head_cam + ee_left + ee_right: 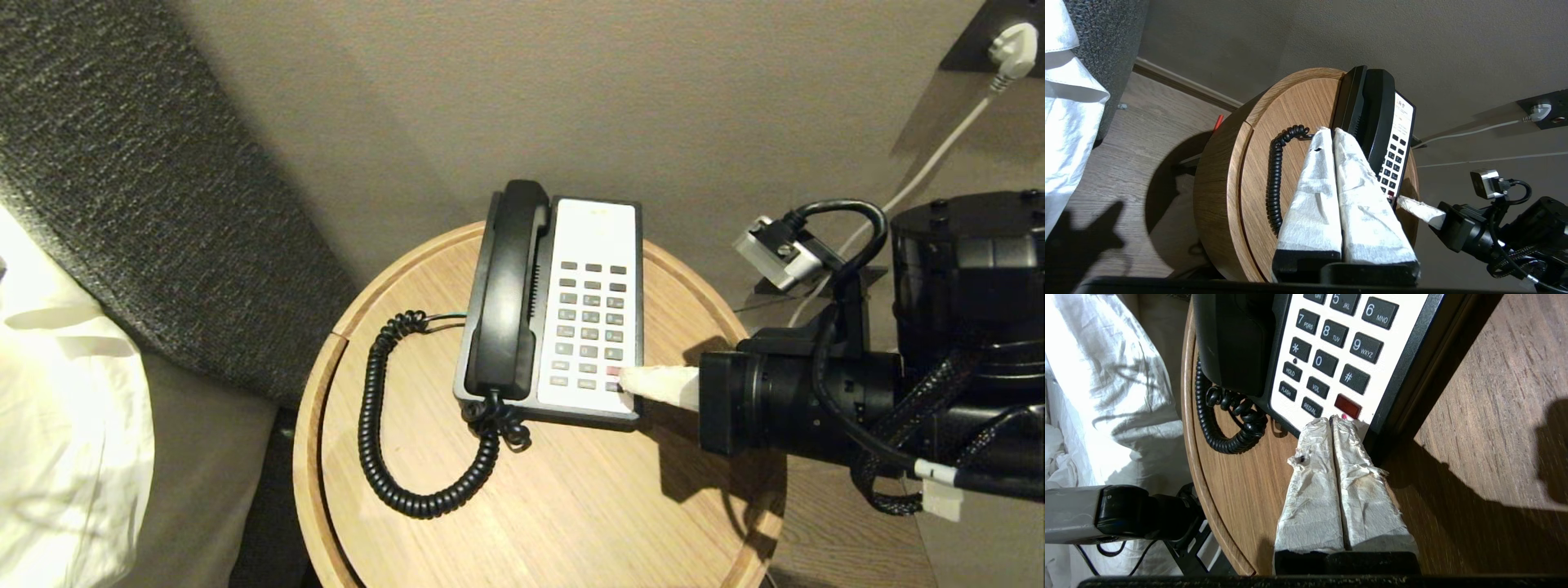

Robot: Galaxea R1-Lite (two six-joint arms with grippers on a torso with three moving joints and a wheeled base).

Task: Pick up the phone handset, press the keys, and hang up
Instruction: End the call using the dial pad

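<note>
Black and slim, your phone handset (508,291) lies in its cradle on the phone base (589,314), left of the keypad; your right gripper (1333,420), clenched, tips at the base's near corner by the red key (1347,406), holding nothing; your left gripper (1329,131), also clenched empty, hovers short of the handset

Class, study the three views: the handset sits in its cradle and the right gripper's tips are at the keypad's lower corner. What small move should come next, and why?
Probably move the right gripper slightly farther in, onto the red key. Its shut tips sit by the red key, while the phone handset lies cradled, unlifted. The left gripper, also shut, hangs above the table near the handset.
</note>
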